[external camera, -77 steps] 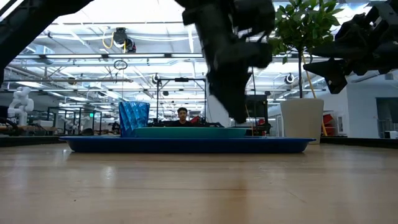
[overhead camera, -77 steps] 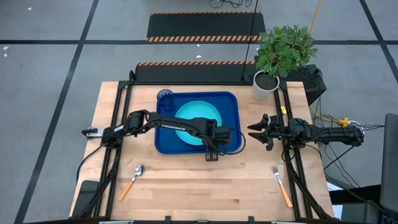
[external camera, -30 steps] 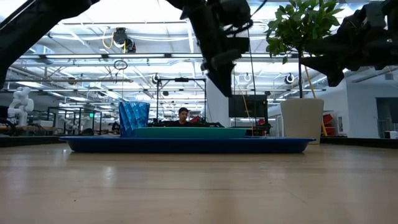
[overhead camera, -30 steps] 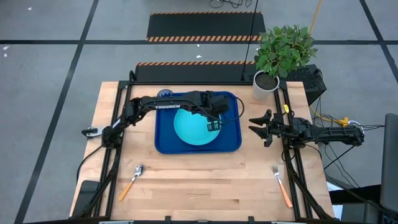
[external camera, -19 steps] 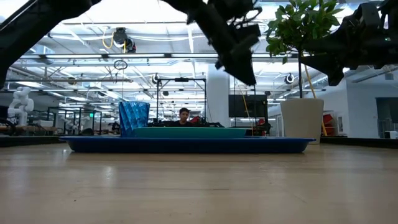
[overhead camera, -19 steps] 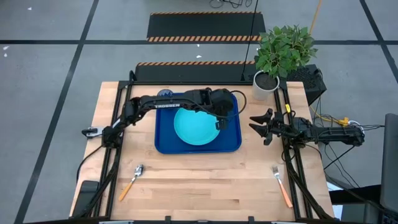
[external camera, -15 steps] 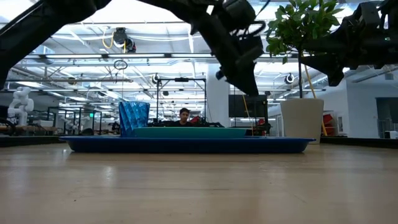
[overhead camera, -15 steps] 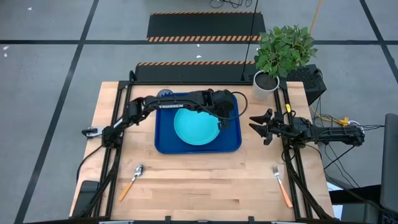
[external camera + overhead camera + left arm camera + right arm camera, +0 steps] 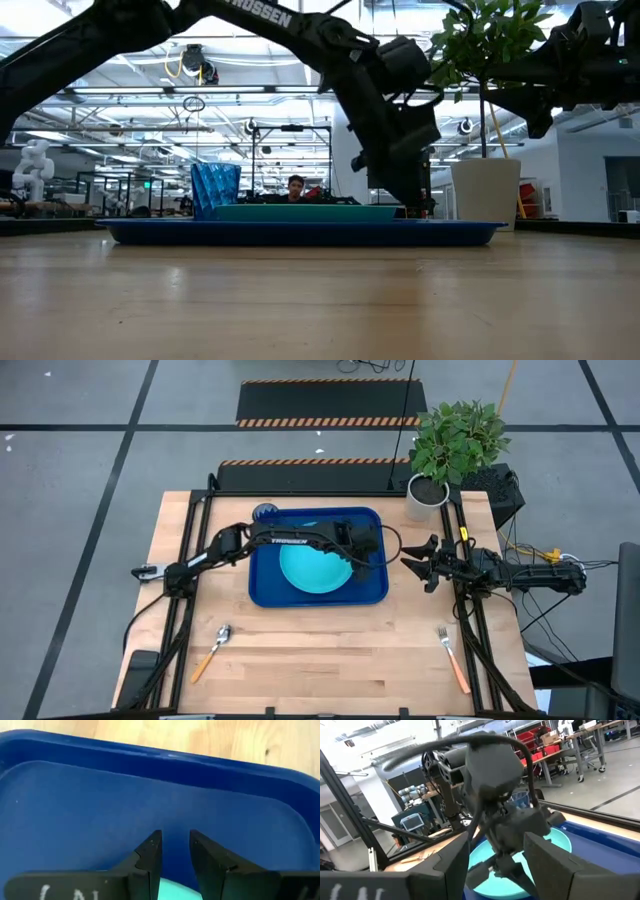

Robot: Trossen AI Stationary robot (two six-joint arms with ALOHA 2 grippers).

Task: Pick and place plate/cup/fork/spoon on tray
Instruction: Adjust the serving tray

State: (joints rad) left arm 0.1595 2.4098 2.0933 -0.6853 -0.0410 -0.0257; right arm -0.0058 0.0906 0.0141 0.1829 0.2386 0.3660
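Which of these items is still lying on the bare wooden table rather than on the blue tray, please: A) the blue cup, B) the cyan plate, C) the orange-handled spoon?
C: the spoon lies on the wood near the table's front left, while the plate and cup sit on the tray.

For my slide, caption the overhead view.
Left pincer hovers at the plate's edge in the tray; spoon and fork wait on the table.

White lettering reading "TROSSEN" runs along the left arm [image 9: 290, 540] in the high view. The low view shows only its tail end (the first letters are cut off). No other text is legible.
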